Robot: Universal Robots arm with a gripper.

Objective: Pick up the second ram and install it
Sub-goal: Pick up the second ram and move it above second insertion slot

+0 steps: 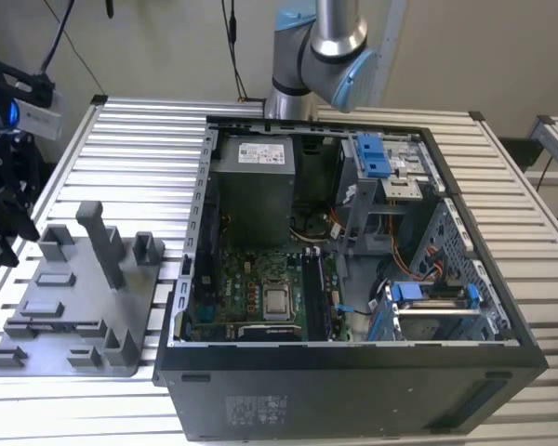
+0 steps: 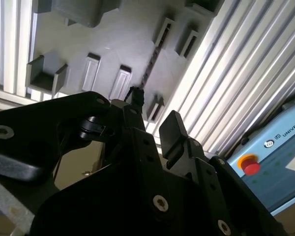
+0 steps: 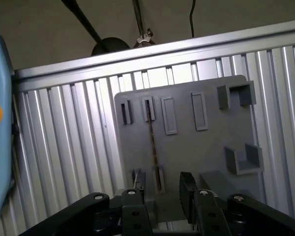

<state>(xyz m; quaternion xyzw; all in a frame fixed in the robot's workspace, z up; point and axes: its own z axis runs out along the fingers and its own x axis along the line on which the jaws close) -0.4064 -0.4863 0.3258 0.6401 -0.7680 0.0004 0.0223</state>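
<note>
The jaws stand open and empty over the second ram (image 3: 153,140), which sits on edge in a slot of the grey fixture tray (image 3: 206,147) on the ribbed worktop (image 3: 64,147). By my reading, nothing is picked up yet. Both the grasp and the fitting into the open computer case (image 1: 353,390) are left to do.

Tray left, case right on my worktop (image 1: 139,139).
In the exterior view, the fixture tray (image 1: 149,297) lay at the view's left, with the computer case (image 1: 353,390) just beside it on the right and the arm (image 1: 321,56) behind. The second ram (image 3: 153,142) sat in a tray slot.
</note>
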